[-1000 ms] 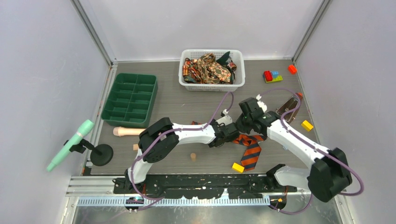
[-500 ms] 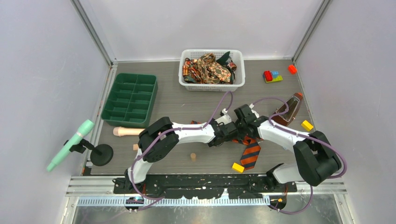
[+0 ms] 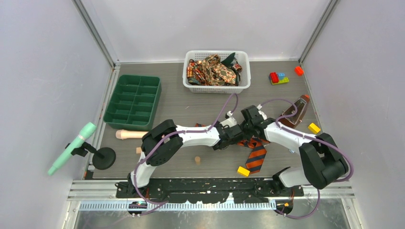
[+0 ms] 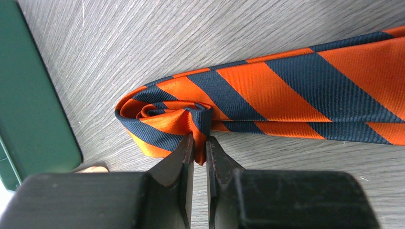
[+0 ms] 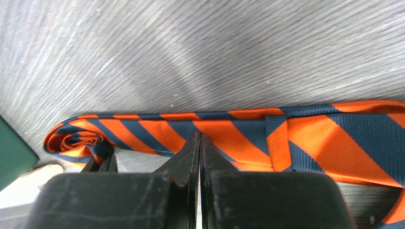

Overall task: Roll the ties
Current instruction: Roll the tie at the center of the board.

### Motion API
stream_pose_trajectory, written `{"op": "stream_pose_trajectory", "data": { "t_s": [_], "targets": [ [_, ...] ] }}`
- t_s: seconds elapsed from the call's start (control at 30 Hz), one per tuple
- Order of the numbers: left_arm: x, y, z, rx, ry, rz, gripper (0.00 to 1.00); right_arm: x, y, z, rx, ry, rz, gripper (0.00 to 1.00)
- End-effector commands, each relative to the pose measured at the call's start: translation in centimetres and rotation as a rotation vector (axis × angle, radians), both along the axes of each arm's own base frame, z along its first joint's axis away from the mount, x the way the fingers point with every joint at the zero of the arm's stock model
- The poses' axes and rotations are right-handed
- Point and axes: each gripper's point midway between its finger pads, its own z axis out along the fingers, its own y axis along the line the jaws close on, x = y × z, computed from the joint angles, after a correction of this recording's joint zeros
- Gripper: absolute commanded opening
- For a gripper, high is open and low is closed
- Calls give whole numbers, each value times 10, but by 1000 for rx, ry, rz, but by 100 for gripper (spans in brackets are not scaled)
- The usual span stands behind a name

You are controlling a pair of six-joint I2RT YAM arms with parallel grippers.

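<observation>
An orange-and-dark striped tie (image 3: 258,157) lies on the grey table, its wide end toward the front. Its narrow end is wound into a small roll (image 4: 162,112), also visible in the right wrist view (image 5: 76,140). My left gripper (image 4: 200,140) is shut on a fold of that roll, near the table's middle (image 3: 237,138). Just right of it, my right gripper (image 5: 199,136) is shut, its tips resting against the near edge of the flat tie (image 5: 334,143); in the top view the gripper (image 3: 247,136) sits over it. More ties (image 3: 215,69) are piled in the white basket (image 3: 217,87).
A green compartment tray (image 3: 133,100) sits at the left, a wooden peg (image 3: 131,135) in front of it. Yellow blocks (image 3: 243,171) (image 3: 314,128) lie near the tie's wide end and at the right. Red blocks (image 3: 274,77) and a brown object (image 3: 296,112) lie at the back right.
The right arm lowered onto the tie, and its jaws shut. The left gripper stayed shut on the roll.
</observation>
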Motion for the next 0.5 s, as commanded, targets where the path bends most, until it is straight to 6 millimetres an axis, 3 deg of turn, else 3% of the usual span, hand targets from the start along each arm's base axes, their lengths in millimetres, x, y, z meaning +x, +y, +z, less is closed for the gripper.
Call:
{"op": "stream_pose_trajectory", "data": {
  "t_s": [0.0, 0.23, 0.47],
  "targets": [
    [-3, -3, -12, -55, 40, 22, 0, -1, -8, -13, -42, 34, -21, 1],
    [1, 1, -13, -54, 35, 33, 0, -8, -13, -32, -80, 92, -22, 2],
    [15, 14, -8, -54, 16, 70, 0, -13, -20, -34, -103, 97, -29, 2]
  ]
}}
